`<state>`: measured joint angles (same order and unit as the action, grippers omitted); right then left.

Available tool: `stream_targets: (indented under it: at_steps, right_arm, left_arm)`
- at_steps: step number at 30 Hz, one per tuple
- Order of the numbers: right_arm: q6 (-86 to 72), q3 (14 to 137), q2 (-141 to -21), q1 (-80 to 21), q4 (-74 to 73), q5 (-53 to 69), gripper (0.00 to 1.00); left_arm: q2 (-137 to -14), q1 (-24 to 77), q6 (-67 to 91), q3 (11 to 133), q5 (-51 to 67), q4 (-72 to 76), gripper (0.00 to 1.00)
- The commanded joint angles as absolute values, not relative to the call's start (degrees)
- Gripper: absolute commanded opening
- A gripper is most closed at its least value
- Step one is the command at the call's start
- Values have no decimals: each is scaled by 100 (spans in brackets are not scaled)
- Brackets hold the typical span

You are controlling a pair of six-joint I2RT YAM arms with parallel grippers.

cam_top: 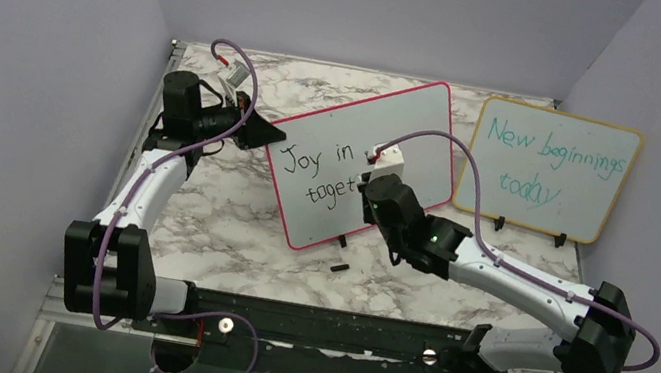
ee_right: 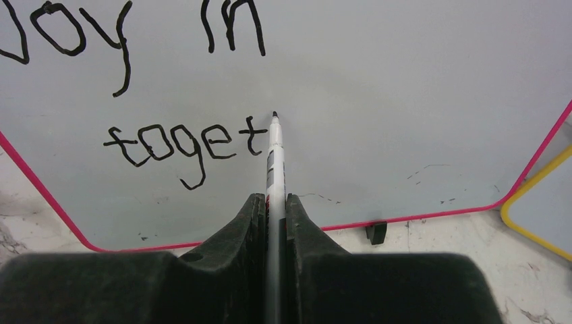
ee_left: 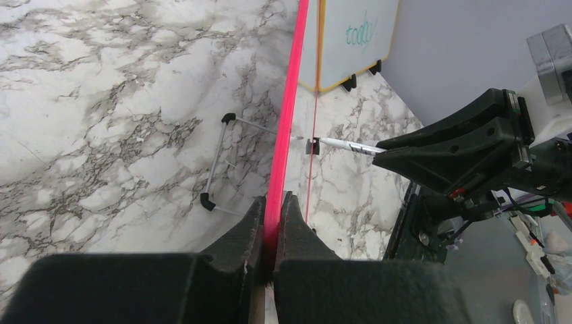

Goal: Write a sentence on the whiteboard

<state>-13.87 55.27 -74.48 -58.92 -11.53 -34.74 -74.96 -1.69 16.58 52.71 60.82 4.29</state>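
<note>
The whiteboard (cam_top: 417, 130) is propped tilted on the marble table (cam_top: 229, 220) in the top view. Its long axis runs from 8 to 2 o'clock and its written face is turned toward 5 o'clock. Its red frame is clamped at the 9 o'clock end by the left gripper (ee_left: 273, 202). The sentence (ee_right: 195, 145) is read as "Joy in" over "toget". A marker (ee_right: 274, 155) is gripped tight in the right gripper (ee_right: 274, 202), pointing to 12 o'clock in the wrist view, and its tip seems to touch the board just right of the last "t". All of the writing is visible from above, just left of the right gripper. A yellow-framed board (cam_top: 553, 168) is stood at 3 o'clock, and a small black piece (cam_top: 339, 268) is seen at 6 o'clock.
</note>
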Motion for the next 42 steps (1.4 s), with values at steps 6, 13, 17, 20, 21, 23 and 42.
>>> stream_targets:
  at_steps: [6,13,17,20,21,23,42]
  right_arm:
    - [-1285,5762,-7579,-5793,-808,-3555,0]
    - [-1361,5745,-7646,-5766,-961,-3479,0]
    - [-1460,5703,-7651,-5768,-1089,-3378,0]
    - [-1550,5682,-7656,-5766,-1233,-3286,0]
    - [-1586,5665,-7660,-5766,-1278,-3253,1]
    - [-1657,5612,-7634,-5766,-1342,-3199,1]
    - [-1951,5372,-7504,-5766,-1733,-2930,0]
  left_arm:
    - [-7673,-114,1011,5168,5396,9,0]
    - [-7674,-115,1002,5177,5389,9,0]
    - [-7673,-114,1002,5177,5388,9,0]
    - [-7674,-114,1001,5177,5379,9,0]
    - [-7681,-112,994,5177,5379,9,0]
    - [-7676,-114,993,5177,5379,9,0]
    - [-7687,-114,993,5188,5380,9,0]
